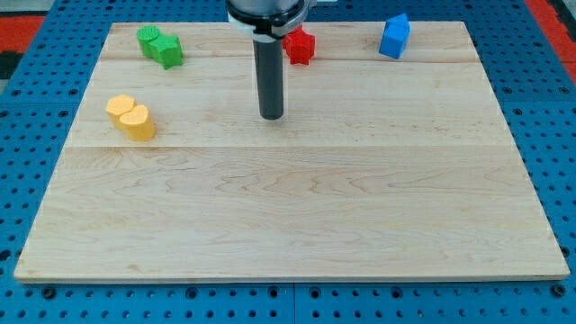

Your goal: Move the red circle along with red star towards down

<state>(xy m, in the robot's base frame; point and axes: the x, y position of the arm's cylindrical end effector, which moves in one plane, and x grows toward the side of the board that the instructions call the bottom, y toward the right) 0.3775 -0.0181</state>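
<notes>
Arm: mine, one; enters from the view's top, centre. Rod: dark, straight, upright. My tip (pixel 272 117): down at the surface, upper middle.

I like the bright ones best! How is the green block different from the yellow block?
The green block sits near the view's top on the wooden board; the yellow block lies lower and further to the view's left. The green one is green and looks knobbly; the yellow one is yellow with rounded lobes. Both lie to the view's left of my tip, neither touching it.
</notes>
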